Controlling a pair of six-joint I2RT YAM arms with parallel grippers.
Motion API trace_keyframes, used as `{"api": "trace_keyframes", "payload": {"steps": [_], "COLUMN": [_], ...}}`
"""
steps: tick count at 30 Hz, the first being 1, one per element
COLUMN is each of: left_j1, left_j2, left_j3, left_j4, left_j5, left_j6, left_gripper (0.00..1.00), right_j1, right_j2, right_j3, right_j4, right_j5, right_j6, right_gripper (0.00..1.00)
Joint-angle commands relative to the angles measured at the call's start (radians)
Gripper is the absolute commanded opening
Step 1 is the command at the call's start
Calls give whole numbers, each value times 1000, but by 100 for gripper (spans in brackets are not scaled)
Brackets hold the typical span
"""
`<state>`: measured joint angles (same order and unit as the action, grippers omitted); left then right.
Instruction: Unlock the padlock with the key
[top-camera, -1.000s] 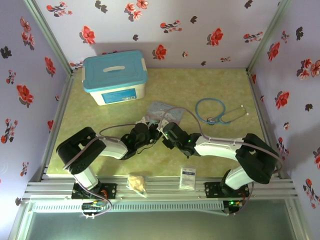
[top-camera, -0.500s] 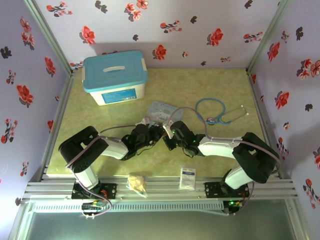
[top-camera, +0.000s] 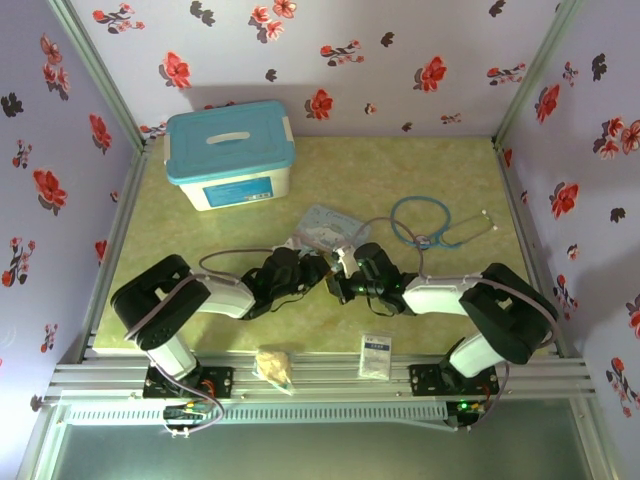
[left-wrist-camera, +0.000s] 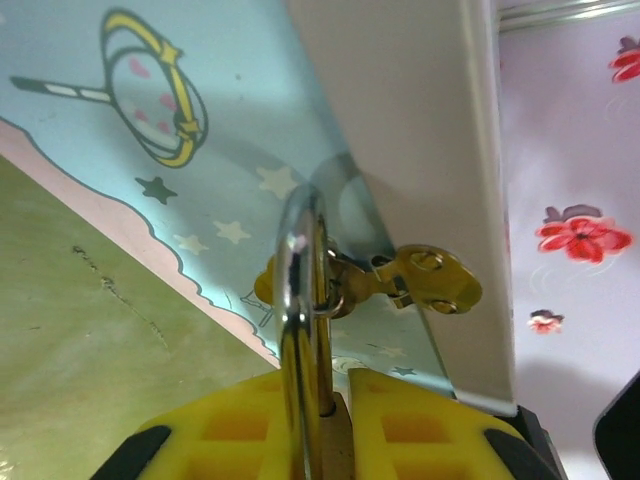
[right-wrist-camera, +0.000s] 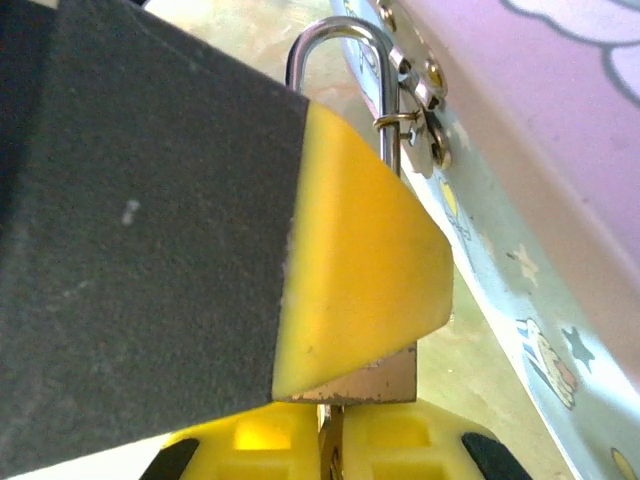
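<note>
The tiny brass-yellow padlock (right-wrist-camera: 378, 382) is clamped by its flat body in the left end effector (left-wrist-camera: 338, 390). The thin brass-coloured key (right-wrist-camera: 326, 428) is pinched in the right end effector (right-wrist-camera: 330, 445). Both are judged light, rigid and slippery.

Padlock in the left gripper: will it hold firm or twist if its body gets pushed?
Probably rigid: the padlock looks all metal. The left gripper pinches it near its smooth, rounded shackle, so it may pivot or slip. The brass pieces ringed on it are a clasp fixed to a box.
</note>
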<state>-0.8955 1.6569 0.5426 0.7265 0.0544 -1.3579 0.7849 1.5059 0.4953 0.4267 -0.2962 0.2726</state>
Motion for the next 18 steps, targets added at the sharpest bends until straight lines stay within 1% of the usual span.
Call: {"api": "trace_keyframes", "payload": {"steps": [1, 3, 5, 10, 15, 17, 18], "left_j1": [8, 8, 11, 18, 23, 24, 26], "left_j2": [-48, -54, -51, -23, 0, 1, 3], "left_j3": [47, 61, 71, 67, 72, 80, 82], "left_j4": [-132, -169, -204, -189, -197, -217, -227], "left_j5": [-19, -19, -22, -20, -16, -20, -21], "left_j6": [115, 144, 164, 174, 189, 205, 210], "left_gripper": [15, 15, 21, 20, 24, 23, 20], "right_j1": [-9, -15, -25, -29, -27, -27, -27], "right_j2": [2, 2, 3, 21, 40, 39, 35], "right_j3": [-17, -31, -44, -40, -32, -36, -38], "right_j4": [113, 139, 175, 185, 172, 174, 177], "right_j5": [-56, -63, -76, -85, -95, -91, -89], "right_j6": [59, 74, 94, 100, 98, 100, 101], "right_gripper": [10, 10, 10, 10, 12, 12, 12]}}
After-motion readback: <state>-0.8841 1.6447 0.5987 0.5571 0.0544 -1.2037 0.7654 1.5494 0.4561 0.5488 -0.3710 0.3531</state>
